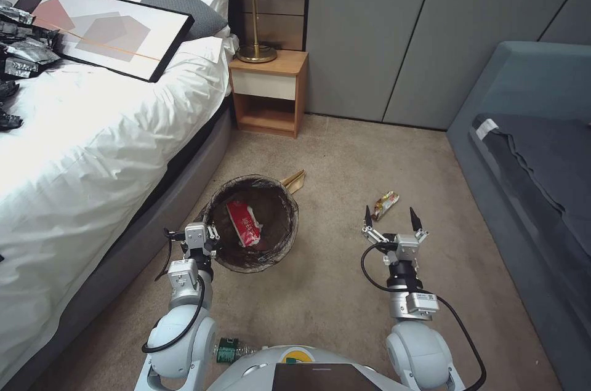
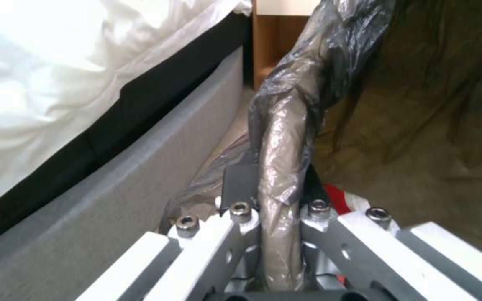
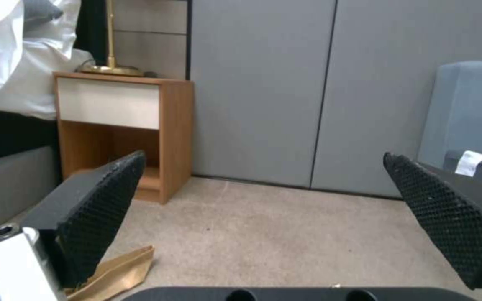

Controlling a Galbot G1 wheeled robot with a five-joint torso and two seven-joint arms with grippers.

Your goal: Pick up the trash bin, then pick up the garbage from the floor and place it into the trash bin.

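The trash bin point(image 1: 251, 225) is sitting right in front of your left gripper point(image 1: 203, 234), which is clamping down on the near rim through the dark bag liner point(image 2: 285, 138). You're looking at a light plastic pail, I'd guess, stiff enough at the rim, but that liner is thin and slick, so the hold is probably sliding a bit on film rather than biting plastic. A red-white packet point(image 1: 244, 223) is already lying inside, just to the right of those fingers.

Your right gripper point(image 1: 394, 218) is hanging wide open with nothing in it, and the yellow snack wrapper point(image 1: 385, 204) is lying on the floor point(image 1: 332, 292) just beyond its fingertips. That wrapper is crinkly and weightless, so pinching it across the middle looks like the best bet. The brown paper bag point(image 1: 294, 181) is poking out past the far side of the bin, soft and flat against the carpet.

Stuff you're not getting a good look at: most of that paper bag is hiding behind the bin, the bin's outer wall is mostly out of sight, and a green-labelled bottle point(image 1: 229, 350) is half tucked behind your left arm down by the base
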